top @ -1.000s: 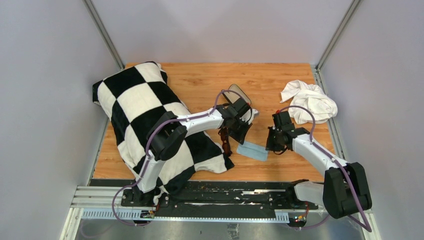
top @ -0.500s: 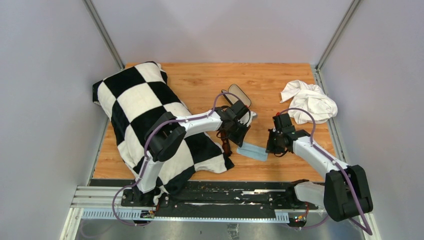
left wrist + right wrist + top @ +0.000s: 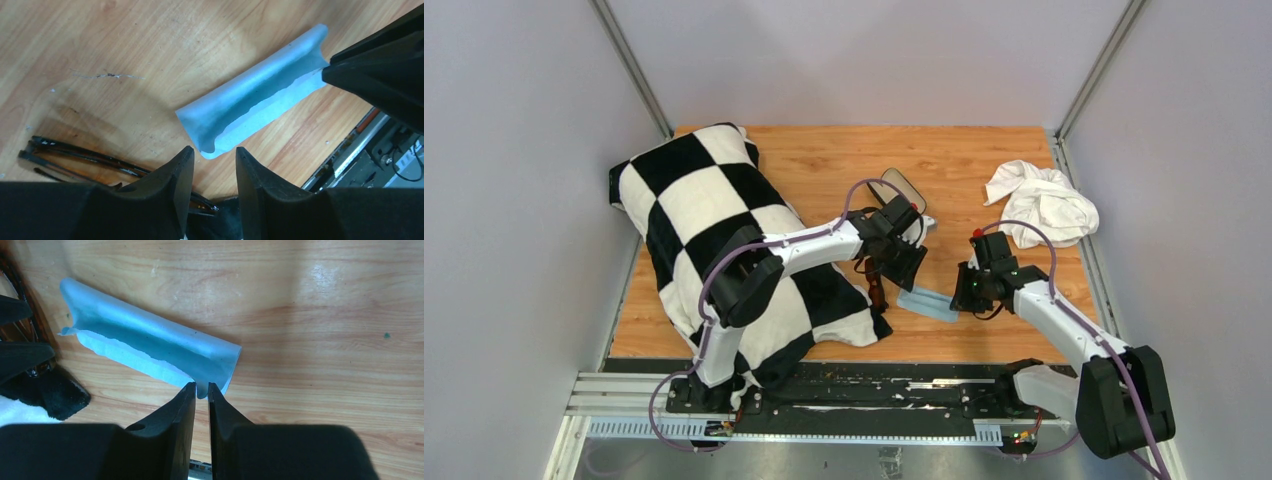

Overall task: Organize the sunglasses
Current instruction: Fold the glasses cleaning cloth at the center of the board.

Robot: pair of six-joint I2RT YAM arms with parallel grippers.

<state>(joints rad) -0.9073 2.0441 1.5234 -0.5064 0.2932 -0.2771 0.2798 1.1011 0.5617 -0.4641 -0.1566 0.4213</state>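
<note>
The sunglasses [image 3: 876,285], dark reddish-brown, lie folded on the wood by the corner of the checkered blanket; they also show in the left wrist view [image 3: 75,156]. Just right of them lies a small light blue cloth [image 3: 929,303] [image 3: 255,97] [image 3: 150,347], folded lengthwise. My left gripper [image 3: 906,272] [image 3: 213,149] hovers over the cloth's left end, open with nothing between its fingers. My right gripper [image 3: 967,294] [image 3: 201,385] is at the cloth's right end, open by a narrow gap, and the cloth's corner reaches just between its fingertips. A beige-grey oval case [image 3: 902,187] with a dark rim lies behind the left gripper, partly hidden.
A black-and-white checkered blanket [image 3: 714,220] covers the left of the table [image 3: 824,160] and passes under the left arm. A crumpled white cloth [image 3: 1042,203] sits at the far right. Grey walls enclose three sides, and a metal rail [image 3: 854,385] runs along the near edge.
Both grippers were shut and now have their jaws parted. The right gripper has moved a little nearer at the cloth's right end. The left gripper has shifted slightly away.
</note>
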